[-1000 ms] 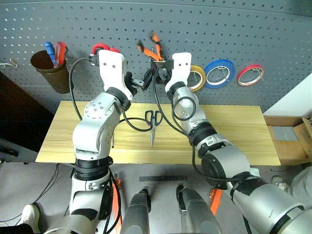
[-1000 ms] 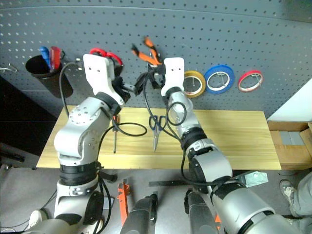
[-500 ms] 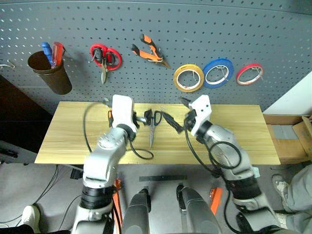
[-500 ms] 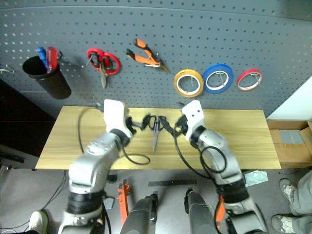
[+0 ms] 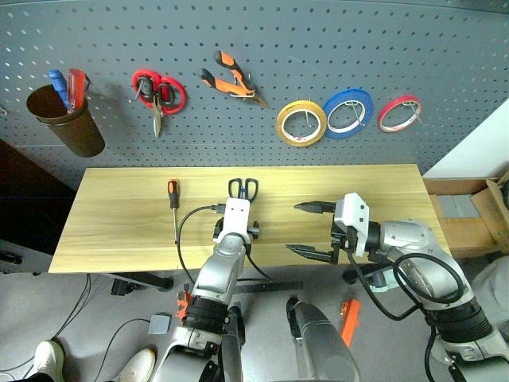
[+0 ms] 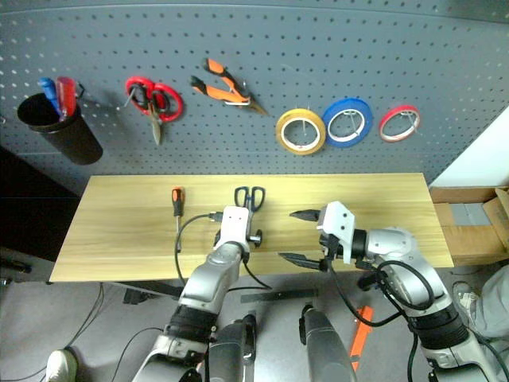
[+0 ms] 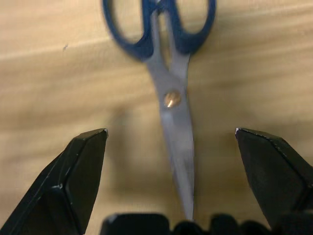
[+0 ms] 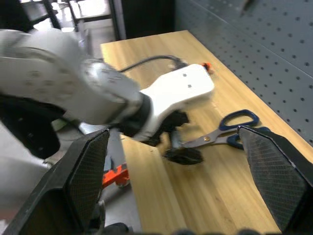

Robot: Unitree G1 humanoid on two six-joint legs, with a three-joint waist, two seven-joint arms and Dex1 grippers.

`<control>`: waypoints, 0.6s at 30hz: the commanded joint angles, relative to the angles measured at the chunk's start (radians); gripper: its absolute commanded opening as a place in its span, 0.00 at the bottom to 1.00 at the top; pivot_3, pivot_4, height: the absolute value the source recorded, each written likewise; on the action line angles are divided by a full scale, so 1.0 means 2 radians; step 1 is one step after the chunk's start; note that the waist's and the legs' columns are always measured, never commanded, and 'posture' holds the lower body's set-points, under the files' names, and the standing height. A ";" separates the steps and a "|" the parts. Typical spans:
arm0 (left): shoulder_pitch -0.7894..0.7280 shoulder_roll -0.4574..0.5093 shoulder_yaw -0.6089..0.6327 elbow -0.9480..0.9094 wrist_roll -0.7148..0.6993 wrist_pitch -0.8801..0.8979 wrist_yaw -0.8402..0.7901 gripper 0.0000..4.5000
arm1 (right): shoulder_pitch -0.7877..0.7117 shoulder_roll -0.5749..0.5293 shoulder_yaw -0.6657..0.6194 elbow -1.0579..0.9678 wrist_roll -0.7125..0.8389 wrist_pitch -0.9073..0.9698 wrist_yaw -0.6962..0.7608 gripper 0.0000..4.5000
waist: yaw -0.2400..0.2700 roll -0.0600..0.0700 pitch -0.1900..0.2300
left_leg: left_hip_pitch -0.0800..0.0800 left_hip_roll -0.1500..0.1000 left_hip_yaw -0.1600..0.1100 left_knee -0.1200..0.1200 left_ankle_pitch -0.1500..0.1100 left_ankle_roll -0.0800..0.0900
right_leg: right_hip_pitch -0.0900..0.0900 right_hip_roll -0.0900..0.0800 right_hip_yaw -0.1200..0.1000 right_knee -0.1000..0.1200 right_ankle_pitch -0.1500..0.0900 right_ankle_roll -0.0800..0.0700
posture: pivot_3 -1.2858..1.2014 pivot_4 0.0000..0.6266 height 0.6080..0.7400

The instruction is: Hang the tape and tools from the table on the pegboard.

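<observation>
On the light yellowish wooden desk (image 5: 119,231), seen from the left eye, two tools wait: the dark-blue-handled scissors (image 5: 243,189) lying handles toward the dark grey perforated pegboard (image 5: 318,48), and the slim orange-and-black-handled screwdriver (image 5: 173,208) well to their left. One yellow-tan tape roll (image 5: 300,123) and one small pair of orange-and-black pliers (image 5: 229,75) already hang on hooks, so by my reading half the job is done; also on the board are one blue ring (image 5: 348,111), one thin red ring (image 5: 399,114), one pair of red-handled scissors (image 5: 157,91) and one brown cup (image 5: 65,119). From the right eye, the left pincer (image 6: 236,235) sits low over the scissor blades, probably lined up for a pick, while the right pincer (image 6: 305,237) hangs beside the desk's front edge with its fingers wide apart, holding nothing. Along the left wrist, the two black fingertips (image 7: 80,161) stand spread on either side of the blades, not touching them, the pivot screw between. Along the right wrist, its own spread fingertips (image 8: 88,171) frame the other arm and the scissors beyond.
</observation>
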 commanded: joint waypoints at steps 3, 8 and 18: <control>-0.032 0.002 0.004 0.076 0.012 -0.024 -0.008 1.00 | -0.008 -0.003 -0.003 -0.011 0.013 -0.001 0.010 1.00 | -0.005 0.000 0.000 | 0.000 0.000 0.000 0.000 0.000 0.000 | 0.000 0.000 0.000 0.000 0.000 0.000 | 0.44 0.61 1.00; -0.055 0.001 0.003 0.093 0.035 0.000 0.019 1.00 | -0.013 -0.005 -0.005 -0.007 0.013 -0.002 0.015 1.00 | -0.007 0.000 0.000 | 0.000 0.000 0.001 0.000 0.000 0.000 | 0.000 0.000 0.000 0.000 0.000 0.000 | 0.44 0.62 1.00; -0.036 -0.002 0.007 0.057 0.046 0.020 0.020 1.00 | -0.037 -0.005 0.026 0.060 -0.049 -0.025 0.008 1.00 | -0.014 0.000 0.000 | 0.000 0.000 0.000 0.000 0.000 0.000 | 0.000 0.000 0.000 0.000 0.000 0.000 | 0.45 0.62 1.00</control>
